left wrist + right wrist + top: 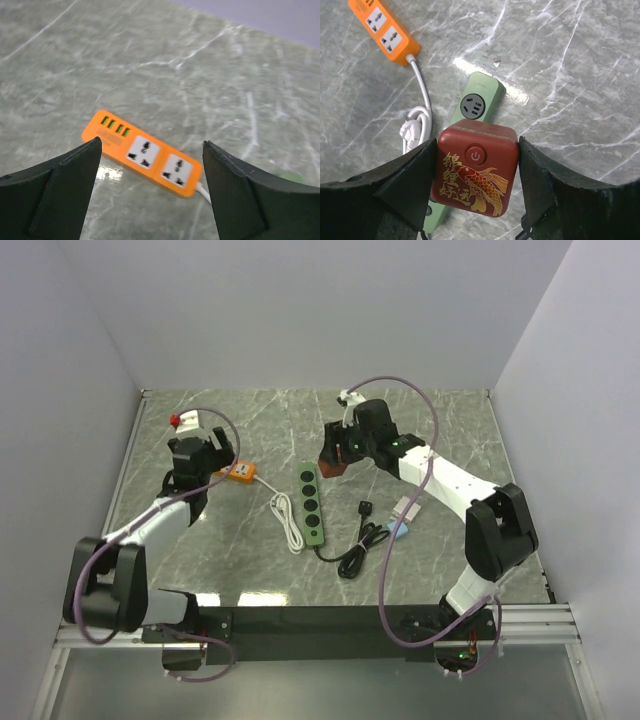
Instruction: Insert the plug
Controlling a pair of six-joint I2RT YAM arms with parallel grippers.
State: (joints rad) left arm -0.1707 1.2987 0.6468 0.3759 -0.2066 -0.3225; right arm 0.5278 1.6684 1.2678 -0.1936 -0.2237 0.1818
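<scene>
The red plug cube (475, 175) is clamped between the fingers of the right gripper (477, 150) above the green power strip (479, 97). Only the right wrist view shows its power button and painted fish, and whether it touches the strip cannot be told. The left wrist view shows the left gripper (151, 145) spread wide and empty over the orange power strip (142, 152), while only the overhead view shows a black plug (365, 507) lying loose right of the green strip.
</scene>
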